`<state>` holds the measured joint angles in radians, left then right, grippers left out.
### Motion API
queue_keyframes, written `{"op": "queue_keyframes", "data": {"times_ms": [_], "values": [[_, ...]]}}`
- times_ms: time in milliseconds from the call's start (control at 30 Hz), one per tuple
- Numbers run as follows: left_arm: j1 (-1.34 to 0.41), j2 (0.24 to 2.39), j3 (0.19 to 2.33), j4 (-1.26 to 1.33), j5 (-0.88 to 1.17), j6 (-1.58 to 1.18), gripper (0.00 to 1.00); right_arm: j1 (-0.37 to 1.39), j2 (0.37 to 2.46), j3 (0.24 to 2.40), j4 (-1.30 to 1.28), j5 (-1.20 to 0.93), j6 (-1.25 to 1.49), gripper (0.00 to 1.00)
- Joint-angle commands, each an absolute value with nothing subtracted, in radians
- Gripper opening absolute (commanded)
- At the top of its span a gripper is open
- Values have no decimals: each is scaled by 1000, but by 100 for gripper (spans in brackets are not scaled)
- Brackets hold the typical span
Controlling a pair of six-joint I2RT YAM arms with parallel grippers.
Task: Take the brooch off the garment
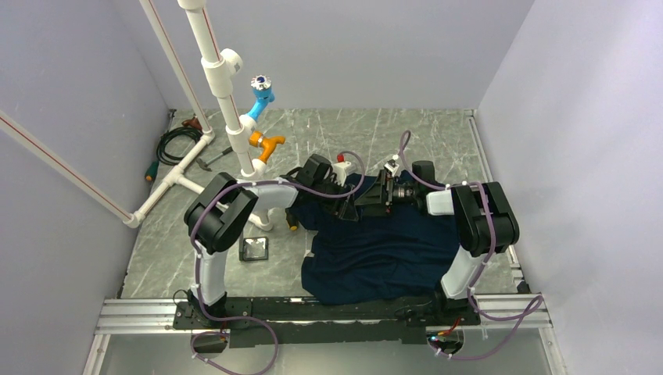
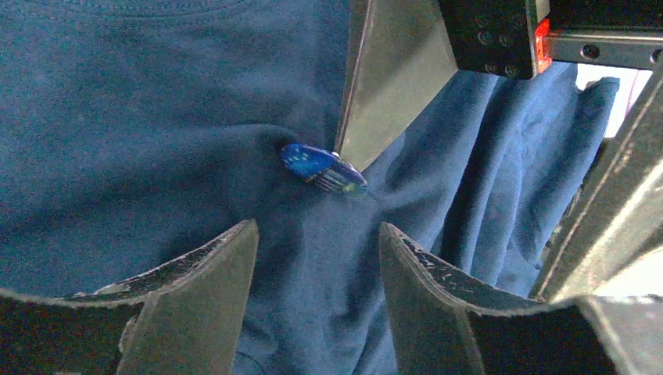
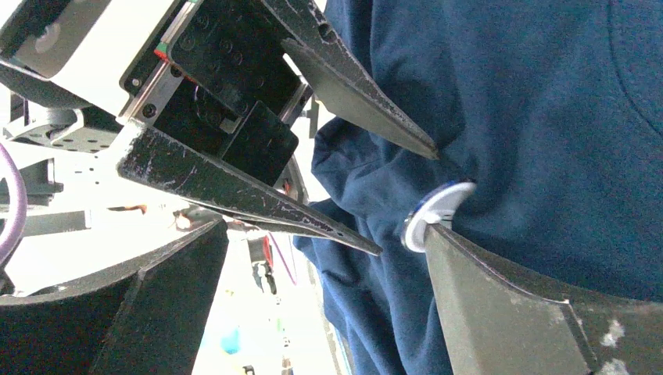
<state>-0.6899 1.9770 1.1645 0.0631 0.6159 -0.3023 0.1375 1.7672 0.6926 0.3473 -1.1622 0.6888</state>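
You are not done yet: the brooch (image 2: 322,168) is still clinging to the garment (image 2: 141,141), so the removal itself is left to do. In the left wrist view the brooch is showing just above the middle of the frame. It is a small blue disc tipping up off the navy cloth rather than lying flat, with a fold of cloth running into it. In the right wrist view it is appearing edge-on, as a pale rim right of centre.

Your approach is looking finished. Both arms are meeting over the upper part of the garment, which is lying spread on the grey surface (image 1: 438,141) in the middle of the top view.

Your left claw (image 2: 313,234) is standing with its jaws apart, just below the brooch in its own view. Loose cloth is lying between the tips, and I am not seeing them clamped on anything.

Your right claw (image 3: 324,230) is gaping wide. One of its fingers (image 2: 391,86) is coming down from the top of the left wrist frame and touching the brooch's rim, but nothing is being held.

What is remaining, as I am judging it, is closing on the disc, keeping the cloth down beside it, and pulling the two apart. How the brooch is fastening to the cloth is hidden, so I am not able to tell whether it is loosening.
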Motion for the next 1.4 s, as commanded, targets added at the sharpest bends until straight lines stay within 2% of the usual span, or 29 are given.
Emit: {"op": "queue_keyframes", "data": {"times_ms": [0,333,967,1367], "values": [[-684,1926,1173,85,630,-308,65,156,1747,673,504,-1184,769,100],[-681,1966,1213,38,605,-287,64,172,1786,707,458,-1154,739,100],[-680,1977,1236,2,549,-264,50,186,1805,705,477,-1146,741,100],[-673,1969,1245,5,540,-281,45,198,1822,713,484,-1138,748,100]]}}
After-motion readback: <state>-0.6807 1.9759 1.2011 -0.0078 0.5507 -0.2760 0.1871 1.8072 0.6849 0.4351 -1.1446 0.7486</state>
